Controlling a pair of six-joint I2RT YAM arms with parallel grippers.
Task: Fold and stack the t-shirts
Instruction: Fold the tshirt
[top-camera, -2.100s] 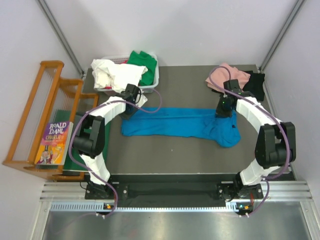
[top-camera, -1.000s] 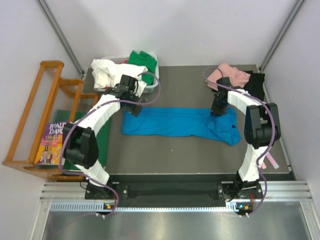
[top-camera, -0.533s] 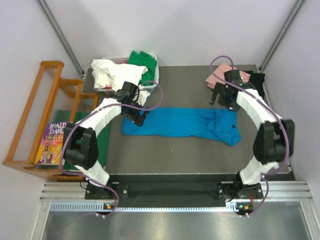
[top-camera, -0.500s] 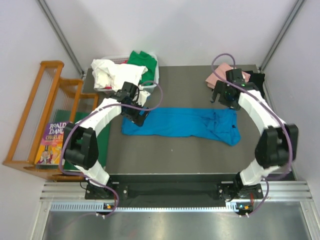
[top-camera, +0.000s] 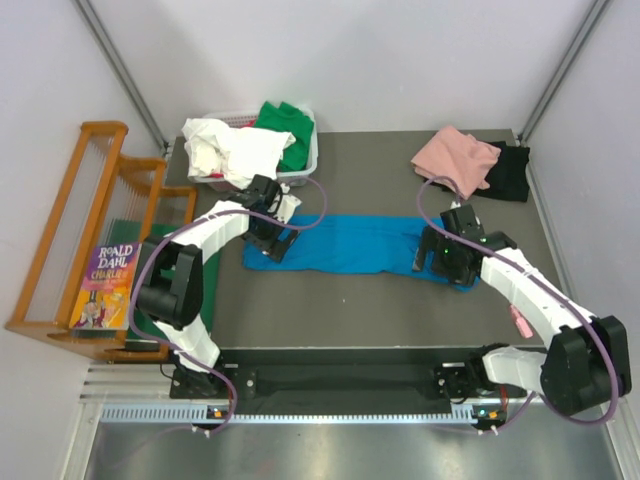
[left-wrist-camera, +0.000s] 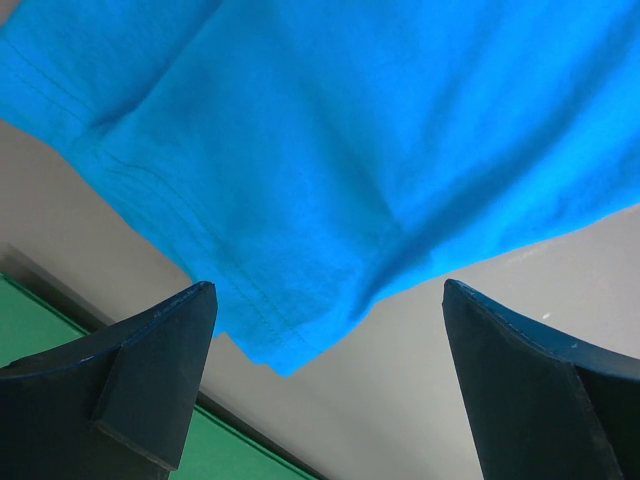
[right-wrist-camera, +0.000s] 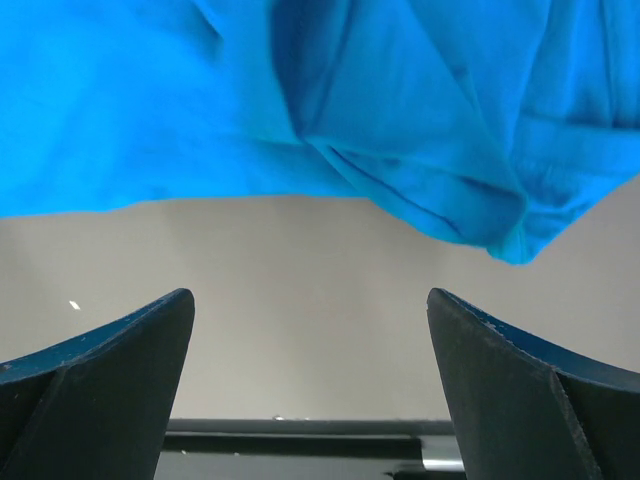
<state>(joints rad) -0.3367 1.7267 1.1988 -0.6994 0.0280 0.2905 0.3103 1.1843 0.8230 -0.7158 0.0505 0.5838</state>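
A bright blue t-shirt (top-camera: 350, 243) lies spread in a long strip across the middle of the grey table (top-camera: 380, 310). My left gripper (top-camera: 268, 243) hangs open over its left end. In the left wrist view the shirt's hemmed corner (left-wrist-camera: 290, 340) shows between the wide jaws of the left gripper (left-wrist-camera: 328, 292). My right gripper (top-camera: 432, 258) stands open at the shirt's right end, near its front edge. In the right wrist view the bunched blue cloth (right-wrist-camera: 420, 150) lies beyond the empty jaws of the right gripper (right-wrist-camera: 308, 295). A pink t-shirt (top-camera: 455, 157) and a black one (top-camera: 510, 170) lie at the back right.
A white basket (top-camera: 311, 160) at the back left holds a white t-shirt (top-camera: 225, 148) and a green one (top-camera: 285, 125). A wooden rack (top-camera: 95, 200), a book (top-camera: 108, 285) and a green board (left-wrist-camera: 40, 315) stand left of the table. A small pink object (top-camera: 520, 322) lies near the right edge.
My right gripper opened, let go of the shirt's far right edge, then moved forward to the shirt's near right end. My left gripper slid slightly nearer.
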